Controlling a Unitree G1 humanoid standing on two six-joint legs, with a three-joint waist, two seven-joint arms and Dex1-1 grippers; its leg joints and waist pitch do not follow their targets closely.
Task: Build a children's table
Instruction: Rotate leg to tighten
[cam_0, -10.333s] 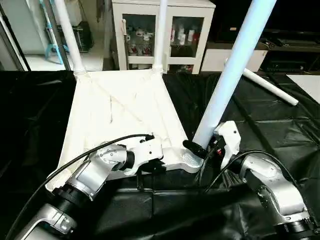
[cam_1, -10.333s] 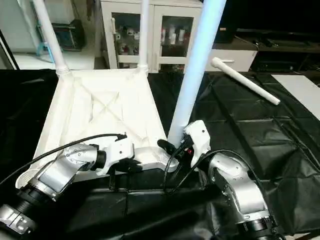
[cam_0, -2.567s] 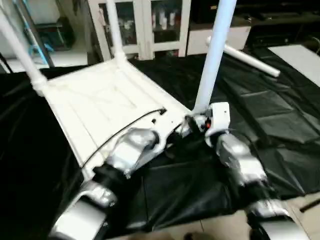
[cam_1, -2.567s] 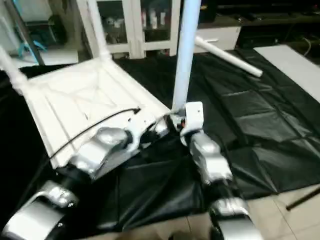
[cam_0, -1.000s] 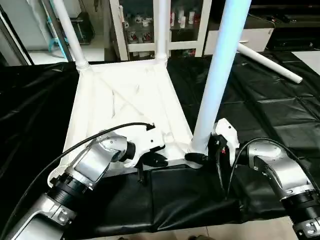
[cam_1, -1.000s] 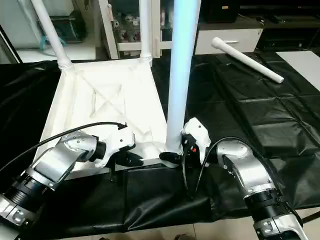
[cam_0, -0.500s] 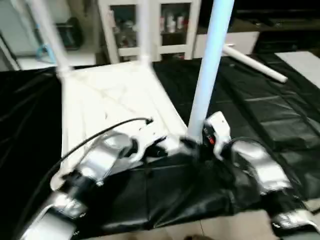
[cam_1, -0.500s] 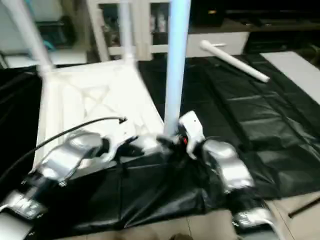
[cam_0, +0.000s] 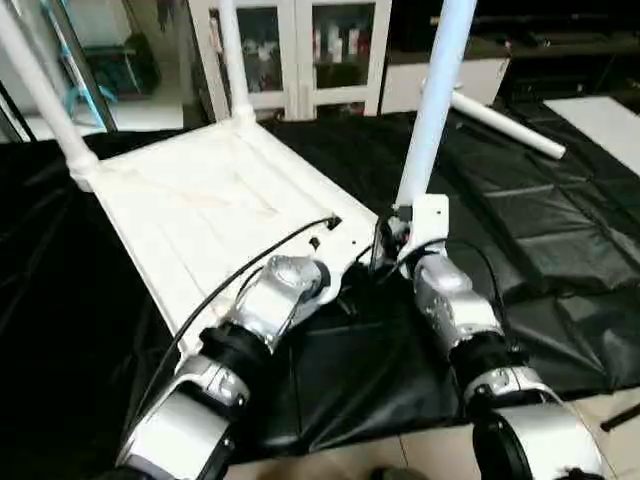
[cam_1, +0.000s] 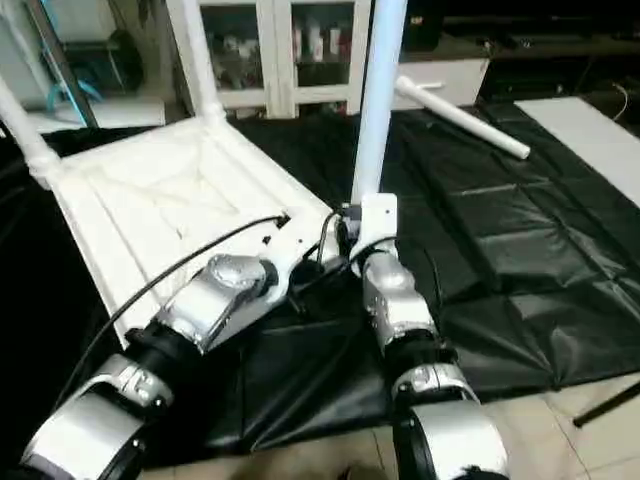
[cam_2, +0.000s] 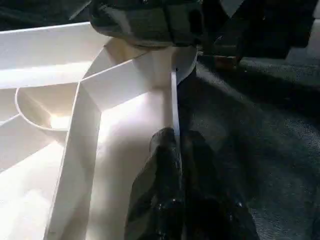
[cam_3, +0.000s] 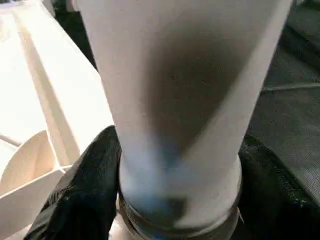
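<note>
While black cover (cam_0: 560, 250) drapes worktable, glass-door cabinet (cam_0: 300, 50) behind; left gripper (cam_2: 175, 150) pinches tabletop (cam_0: 200, 210) rim; right gripper (cam_3: 170, 200) clamps leg (cam_3: 175, 100)

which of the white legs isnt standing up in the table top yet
The leg lying flat on the black cover, off to the robot's far right. The other three stand upright in corner sockets of the table top, one with the right claw around its base.

You see a white tabletop (cam_0: 200, 210) with ribbed underside, white legs (cam_0: 432, 110) and a spare white leg (cam_0: 505, 125) on the glossy black, creased cover (cam_0: 560, 230). Your forearms (cam_0: 455, 305) are silver, fingers (cam_2: 165, 200) black; the cabinet (cam_0: 300, 50) is white.
</note>
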